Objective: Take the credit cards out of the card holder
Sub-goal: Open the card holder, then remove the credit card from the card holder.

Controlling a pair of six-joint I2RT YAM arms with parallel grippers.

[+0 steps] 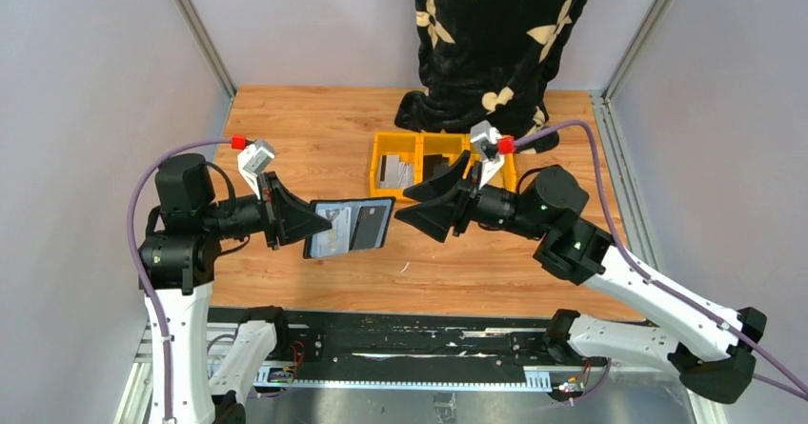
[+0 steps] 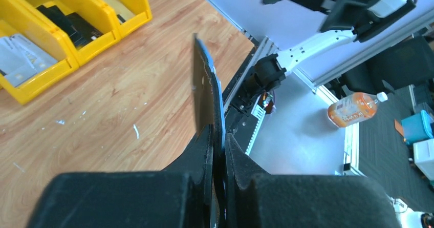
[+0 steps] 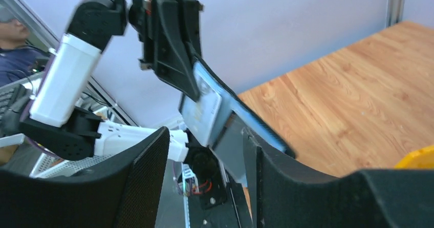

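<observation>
Left pincer [image 1: 324,220]: clamped on the left edge of the card holder [image 1: 367,222]; it holds the holder spread open above the tabletop [image 1: 314,148] so the sleeves are reachable.
Credit cards [image 3: 202,110]: one pale card shows in a sleeve, not yet out.
Right pincer [image 1: 404,207]: jaws apart at the holder's right edge, probably lining up a pull.
Yellow bins [image 1: 381,141]: farther back; the left compartment holds grey cards [image 1: 395,170], the next holds dark flat pieces.
</observation>
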